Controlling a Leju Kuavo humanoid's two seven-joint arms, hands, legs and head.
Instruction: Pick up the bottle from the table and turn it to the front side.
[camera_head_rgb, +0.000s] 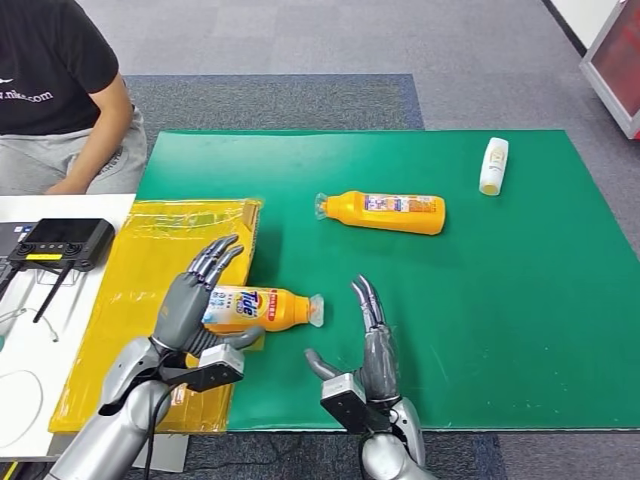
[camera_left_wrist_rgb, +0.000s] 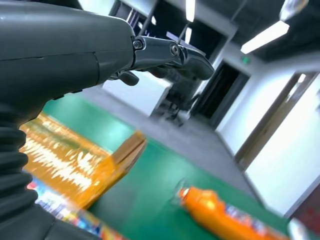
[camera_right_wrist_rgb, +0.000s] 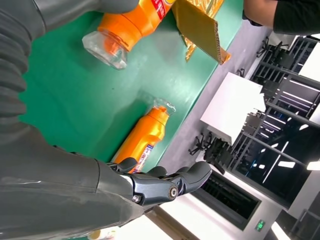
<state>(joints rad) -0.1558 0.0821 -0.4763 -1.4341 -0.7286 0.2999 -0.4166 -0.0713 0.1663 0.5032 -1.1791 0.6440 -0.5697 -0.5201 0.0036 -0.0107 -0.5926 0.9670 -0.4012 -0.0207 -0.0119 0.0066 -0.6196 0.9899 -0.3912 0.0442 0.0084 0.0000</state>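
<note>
From high on our body the head view looks forward and down over the green mat (camera_head_rgb: 490, 330), arms entering from the lower edge, a seated person (camera_head_rgb: 53, 90) in the upper left corner. Our left wrist view sits close behind the left hand (camera_left_wrist_rgb: 113, 50), tilted, looking low across the mat toward the room beyond. Our right wrist view, close behind the right hand (camera_right_wrist_rgb: 143, 185), is turned on its side. All three share the far orange bottle (camera_head_rgb: 385, 212) (camera_left_wrist_rgb: 222, 215) (camera_right_wrist_rgb: 141, 137); head and right wrist views share the near orange bottle (camera_head_rgb: 260, 308) (camera_right_wrist_rgb: 128, 25).
</note>
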